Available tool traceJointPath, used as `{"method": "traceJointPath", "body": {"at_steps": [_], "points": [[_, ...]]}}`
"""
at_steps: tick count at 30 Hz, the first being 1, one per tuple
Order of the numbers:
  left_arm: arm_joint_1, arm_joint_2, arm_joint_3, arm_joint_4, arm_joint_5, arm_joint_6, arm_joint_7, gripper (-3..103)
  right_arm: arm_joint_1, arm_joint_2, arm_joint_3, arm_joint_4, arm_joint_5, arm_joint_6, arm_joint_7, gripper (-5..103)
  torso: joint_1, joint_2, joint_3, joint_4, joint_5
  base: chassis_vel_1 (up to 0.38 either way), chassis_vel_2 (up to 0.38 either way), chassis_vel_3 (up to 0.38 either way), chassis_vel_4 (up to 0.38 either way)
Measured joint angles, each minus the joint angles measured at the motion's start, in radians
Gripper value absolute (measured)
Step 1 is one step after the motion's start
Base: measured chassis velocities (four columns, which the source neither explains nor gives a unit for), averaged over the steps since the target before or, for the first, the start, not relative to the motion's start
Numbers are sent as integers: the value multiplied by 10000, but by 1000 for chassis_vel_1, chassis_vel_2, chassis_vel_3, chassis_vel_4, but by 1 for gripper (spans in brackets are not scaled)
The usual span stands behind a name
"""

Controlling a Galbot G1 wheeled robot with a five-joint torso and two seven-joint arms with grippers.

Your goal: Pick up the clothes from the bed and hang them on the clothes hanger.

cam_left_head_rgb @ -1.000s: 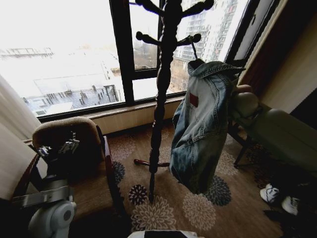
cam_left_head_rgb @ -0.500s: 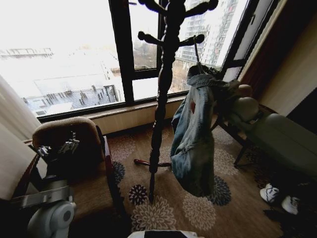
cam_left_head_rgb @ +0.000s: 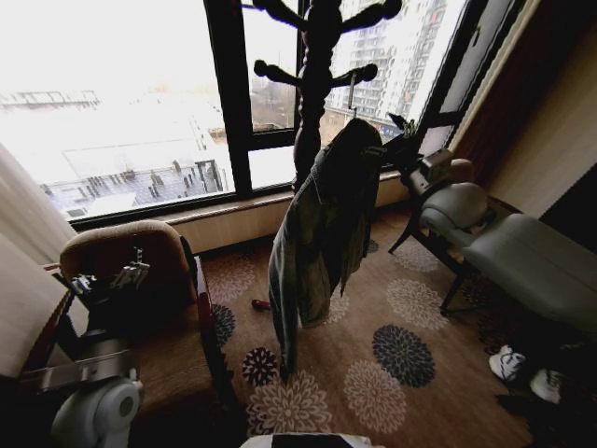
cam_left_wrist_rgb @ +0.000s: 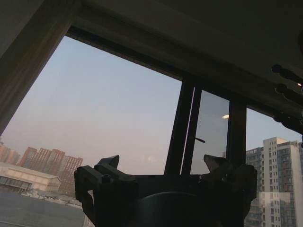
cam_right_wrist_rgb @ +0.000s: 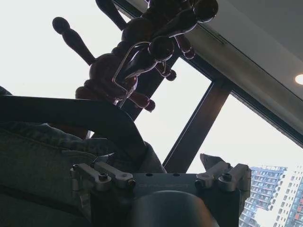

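Now the denim jacket [cam_left_head_rgb: 322, 233] hangs on the clothes hanger [cam_right_wrist_rgb: 124, 66], whose hook is over a peg of the coat stand [cam_left_head_rgb: 312, 84] by the far window. The right gripper [cam_right_wrist_rgb: 161, 177], jaws apart and empty, sits just right of it, so the hanging looks done; next it need only draw clear without snagging cloth. The left gripper [cam_left_wrist_rgb: 165, 175] waits near left, jaws apart

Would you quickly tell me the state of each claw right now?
Left claw: open, holding nothing, parked low beside the armchair.
Right claw: open, holding nothing, right beside the hung jacket.
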Motion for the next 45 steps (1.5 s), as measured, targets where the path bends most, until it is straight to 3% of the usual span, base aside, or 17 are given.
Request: {"method": "traceJointPath", "body": {"at_steps": [16,27,34,37,45], "points": [[-27,-25,40,58,29,5,-6,100,-1037,-472,843,1075,533,410,241,100,0,0,0,1,0,0,0,0,0],[46,-17,-53,-27,-20,3,-13,100,-1080,-106,1044,1699,1597,1777,397,100,0,0,0,1,1,0,0,0,0],[85,-16,-100,-60,-41,-3,-19,100,-1077,647,1283,1808,2710,2806,597,100,0,0,0,2,0,0,0,0,0],[127,-64,-40,-108,30,-3,-29,100,-1496,1282,1504,1654,3057,3189,1142,100,0,0,0,3,-2,0,0,0,0],[259,30,-135,-122,72,41,-263,100,-3829,2617,2738,872,2534,3646,1402,100,0,-1,2,1,4,0,0,0,0]]}}
